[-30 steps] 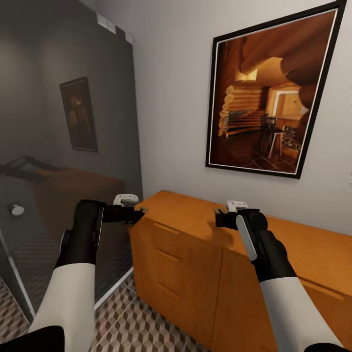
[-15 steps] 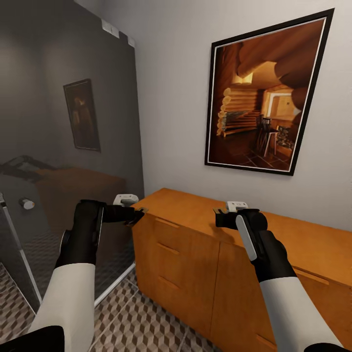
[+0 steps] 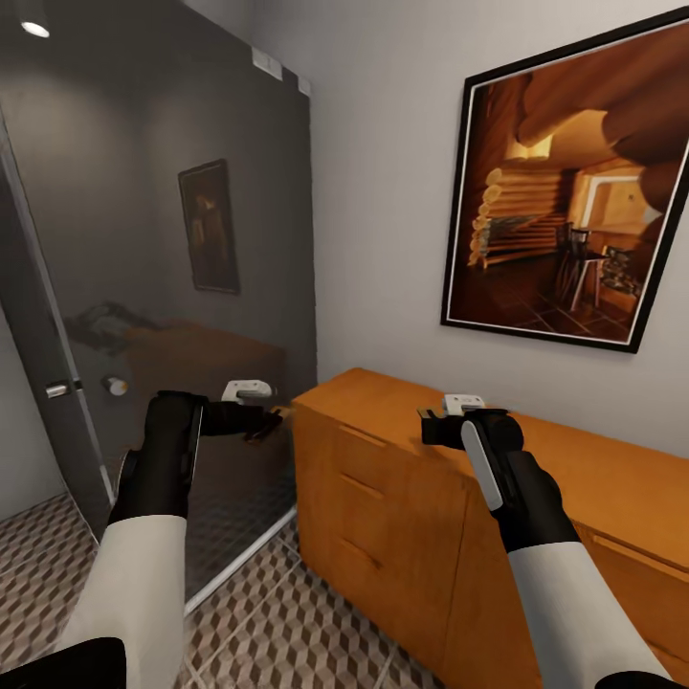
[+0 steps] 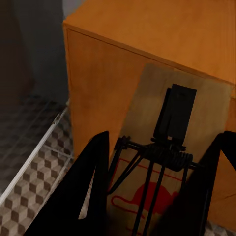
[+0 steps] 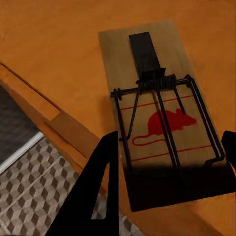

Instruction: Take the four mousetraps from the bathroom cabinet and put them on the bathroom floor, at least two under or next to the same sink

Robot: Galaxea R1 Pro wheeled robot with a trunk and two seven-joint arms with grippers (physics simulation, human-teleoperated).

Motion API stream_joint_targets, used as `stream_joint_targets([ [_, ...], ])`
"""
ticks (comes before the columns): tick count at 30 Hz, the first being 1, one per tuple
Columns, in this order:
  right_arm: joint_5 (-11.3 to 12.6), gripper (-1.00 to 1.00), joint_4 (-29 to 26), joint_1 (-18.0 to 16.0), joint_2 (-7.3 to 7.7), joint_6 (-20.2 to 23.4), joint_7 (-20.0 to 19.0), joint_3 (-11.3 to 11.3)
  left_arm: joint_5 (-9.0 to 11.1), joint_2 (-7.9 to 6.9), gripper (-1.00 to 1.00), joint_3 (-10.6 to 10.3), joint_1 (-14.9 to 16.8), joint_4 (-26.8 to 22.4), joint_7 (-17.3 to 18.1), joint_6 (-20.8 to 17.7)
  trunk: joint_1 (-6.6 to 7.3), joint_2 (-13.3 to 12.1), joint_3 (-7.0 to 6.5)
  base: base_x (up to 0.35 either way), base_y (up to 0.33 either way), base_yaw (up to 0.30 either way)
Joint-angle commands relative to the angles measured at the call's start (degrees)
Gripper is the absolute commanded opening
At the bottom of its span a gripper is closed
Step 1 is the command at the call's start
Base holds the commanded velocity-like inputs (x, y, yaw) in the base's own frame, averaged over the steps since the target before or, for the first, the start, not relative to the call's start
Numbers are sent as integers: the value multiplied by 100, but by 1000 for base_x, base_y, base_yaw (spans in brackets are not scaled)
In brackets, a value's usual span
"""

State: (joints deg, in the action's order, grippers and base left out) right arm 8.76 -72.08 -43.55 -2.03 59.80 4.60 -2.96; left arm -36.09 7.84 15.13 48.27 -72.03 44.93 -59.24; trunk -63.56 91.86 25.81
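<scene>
Each hand holds a mousetrap, a tan board with dark wire spring and a red mouse mark. My left gripper (image 3: 271, 417) is shut on one mousetrap (image 4: 164, 147), held in the air beside the end of the orange-brown cabinet (image 3: 402, 469). My right gripper (image 3: 428, 419) is shut on another mousetrap (image 5: 155, 108), held just above the cabinet's flat top (image 5: 59, 49). The cube-patterned bathroom floor (image 3: 287, 622) lies below both arms. The black fingers (image 4: 93, 187) flank the left trap.
A dark glass shower panel (image 3: 172, 268) with a metal knob (image 3: 115, 386) stands at the left, its base rail running along the floor. A framed cabin picture (image 3: 574, 211) hangs on the white wall above the cabinet. Drawer pulls line the cabinet front (image 3: 364, 498).
The whole head view has shifted: the cabinet, picture and glass panel now sit further right, and the panel's edge and knob show at the left. Both arms hold the same pose with their traps.
</scene>
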Motion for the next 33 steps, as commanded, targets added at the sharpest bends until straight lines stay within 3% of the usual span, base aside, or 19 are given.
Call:
stream_joint_targets([
  [1,65,-100,-6,-4,1,20,41,-2,-56,7,-100,16,7,-4,60,-17,0,4,7,0,0,271],
  [13,63,-100,21,-4,-1,20,55,-2,-54,18,-100,16,7,45,64,-17,0,4,7,0,0,120],
  [19,27,-100,428,-4,-7,20,58,-26,-55,20,-100,18,7,752,46,77,0,4,7,0,0,3],
  [22,28,-100,670,-4,-8,20,47,-34,-39,21,-100,54,7,1389,6,598,0,4,7,0,0,0],
  [23,26,-100,869,-4,-14,20,43,-43,-8,11,-100,259,7,2138,-121,1307,0,4,7,0,0,0],
  [24,24,-100,912,-4,-20,20,42,-45,32,5,-100,446,7,2394,-253,1488,0,4,7,0,0,0],
  [29,14,-100,928,-4,-16,20,41,-52,89,-1,-100,672,7,2630,-506,1666,0,4,7,0,0,0],
  [33,2,-100,853,-4,-18,20,33,-154,103,-1,-100,716,7,2672,-552,1711,0,4,7,0,0,0],
])
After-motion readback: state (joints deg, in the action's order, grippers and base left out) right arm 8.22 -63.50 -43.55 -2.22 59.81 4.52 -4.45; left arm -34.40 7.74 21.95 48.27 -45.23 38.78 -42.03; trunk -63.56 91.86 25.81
